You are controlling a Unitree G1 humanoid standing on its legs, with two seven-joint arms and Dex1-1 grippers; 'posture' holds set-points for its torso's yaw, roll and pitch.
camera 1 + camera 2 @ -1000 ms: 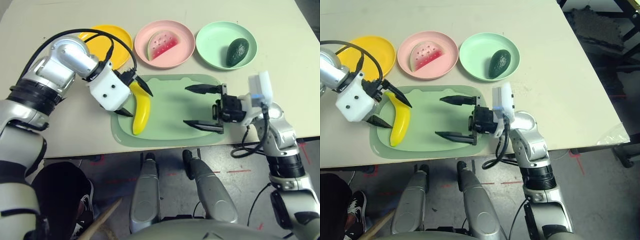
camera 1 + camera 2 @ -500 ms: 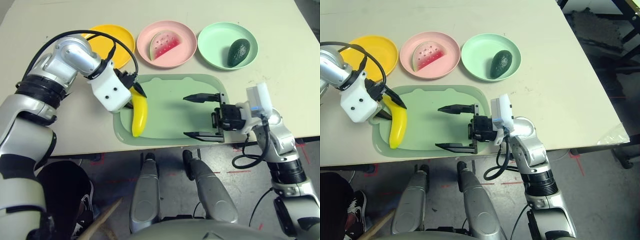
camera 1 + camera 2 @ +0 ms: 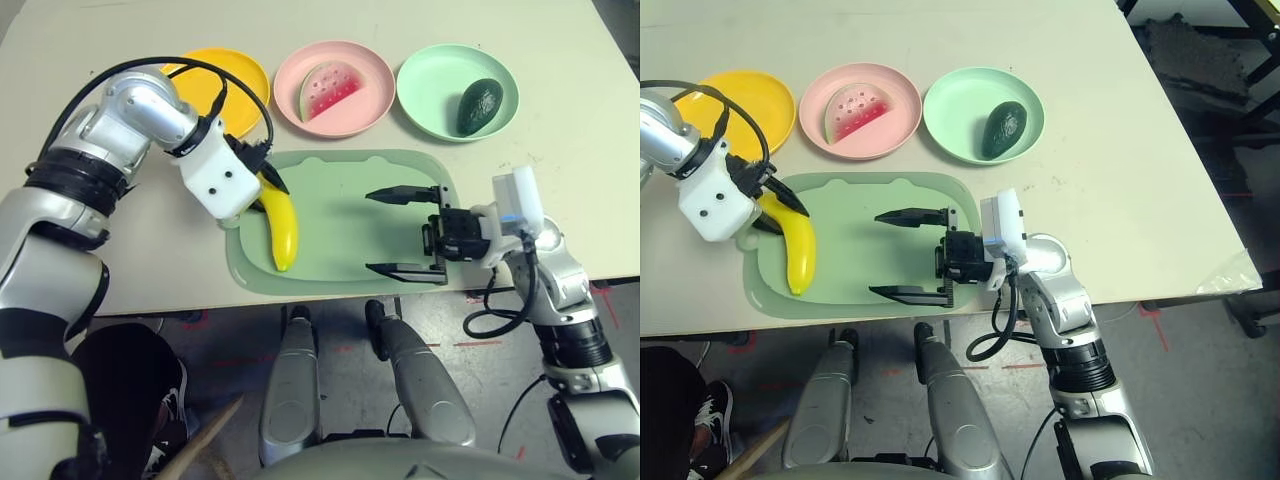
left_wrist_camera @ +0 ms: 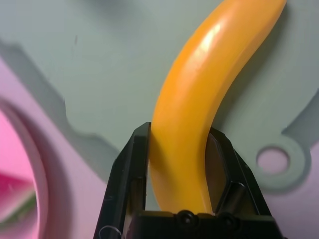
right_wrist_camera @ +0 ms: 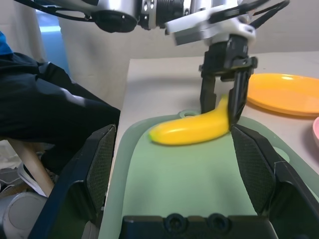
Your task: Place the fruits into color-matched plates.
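— Beige tabletop (image 3: 590, 130), three plates along the far side, and the pale green cutting mat (image 3: 350, 215) in front of them. Why is only one fruit on the mat?

— Two are sorted already. The watermelon wedge (image 3: 328, 92) lies in the pink plate (image 3: 375, 75) and the avocado (image 3: 478, 106) in the mint green plate (image 3: 425, 85). The banana (image 3: 282, 226) is the last one, at the mat's left end.

— And the left tool (image 3: 258, 178)?

— Closed on the banana's upper end, one black finger on each side, as the wrist view shows. The stem end is the narrow part, so I judge it is gripped there to fit between the fingers.

— Where does it go?

— The yellow plate (image 3: 240, 75), just beyond the left arm, bare where it shows.

— The right tool (image 3: 403, 232)?

— Spread wide over the mat's right side, holding nothing. Probably parked clear of the left arm's path.
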